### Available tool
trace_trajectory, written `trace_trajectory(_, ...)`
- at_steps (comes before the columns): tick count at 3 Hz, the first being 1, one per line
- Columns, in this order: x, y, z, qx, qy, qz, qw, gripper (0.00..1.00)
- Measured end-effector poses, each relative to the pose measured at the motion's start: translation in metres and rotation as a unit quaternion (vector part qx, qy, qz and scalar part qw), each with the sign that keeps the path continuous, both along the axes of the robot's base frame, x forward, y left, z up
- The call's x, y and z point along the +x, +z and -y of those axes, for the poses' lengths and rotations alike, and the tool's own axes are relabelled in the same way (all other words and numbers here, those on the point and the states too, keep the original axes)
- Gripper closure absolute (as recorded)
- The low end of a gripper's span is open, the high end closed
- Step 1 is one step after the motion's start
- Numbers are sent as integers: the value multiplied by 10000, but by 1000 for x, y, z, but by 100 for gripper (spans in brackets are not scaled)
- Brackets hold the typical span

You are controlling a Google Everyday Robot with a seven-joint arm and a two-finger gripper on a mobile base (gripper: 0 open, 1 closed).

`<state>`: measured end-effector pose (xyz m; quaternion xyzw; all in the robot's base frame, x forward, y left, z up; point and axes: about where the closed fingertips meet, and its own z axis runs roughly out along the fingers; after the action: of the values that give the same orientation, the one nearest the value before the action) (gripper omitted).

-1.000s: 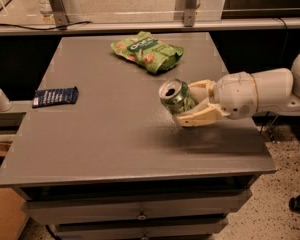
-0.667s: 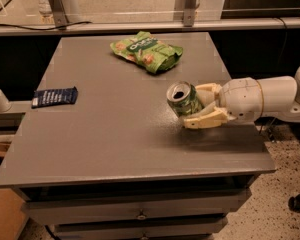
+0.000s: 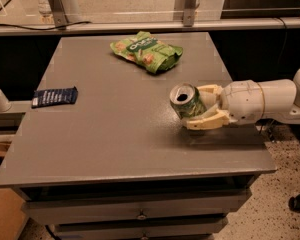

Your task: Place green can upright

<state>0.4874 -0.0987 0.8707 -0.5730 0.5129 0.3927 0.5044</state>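
The green can (image 3: 187, 102) is a shiny light-green drink can with a silver top. It is tilted, its top facing up and to the left, low over the right part of the grey table (image 3: 105, 129). My gripper (image 3: 197, 108) reaches in from the right on a white arm (image 3: 262, 101). Its cream fingers (image 3: 206, 121) are shut on the can's body, one behind and one in front. The can's lower end is hidden between the fingers.
A crinkled green snack bag (image 3: 147, 50) lies at the back middle of the table. A flat dark blue packet (image 3: 55, 96) lies near the left edge. The table's right edge is just under my arm. Drawers are below the front edge.
My gripper with the can has moved slightly right and down towards the table surface. The can stays tilted in the fingers. The bag and packet have not moved.
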Motion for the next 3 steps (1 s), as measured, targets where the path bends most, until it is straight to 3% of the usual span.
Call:
trace_trajectory(1, 0, 2, 0, 459, 39, -44, 9989, 100)
trace_trajectory(2, -1, 4, 5, 1036, 53, -100, 9945, 100)
trace_trajectory(3, -3, 5, 12, 1285, 133, -49, 9916, 84)
